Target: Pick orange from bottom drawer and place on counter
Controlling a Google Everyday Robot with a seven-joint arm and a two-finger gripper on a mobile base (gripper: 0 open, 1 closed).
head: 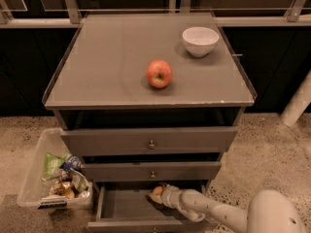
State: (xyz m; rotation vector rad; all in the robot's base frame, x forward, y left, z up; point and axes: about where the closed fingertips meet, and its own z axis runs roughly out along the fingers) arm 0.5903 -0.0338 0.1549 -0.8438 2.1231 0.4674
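The bottom drawer (127, 221) is pulled open below two shut drawers. The orange (156, 191) lies inside it near the back, partly hidden by my gripper's fingers. My gripper (159, 195) reaches into the drawer from the right and sits right at the orange. The white arm (214, 211) runs from the lower right. The grey counter (97, 67) holds a red-and-yellow apple (159, 74) in the middle and a white bowl (199, 41) at the back right.
A clear plastic bin (34, 186) with snack packets stands on the floor left of the cabinet. A white post (297, 103) stands at the right. The floor is speckled stone.
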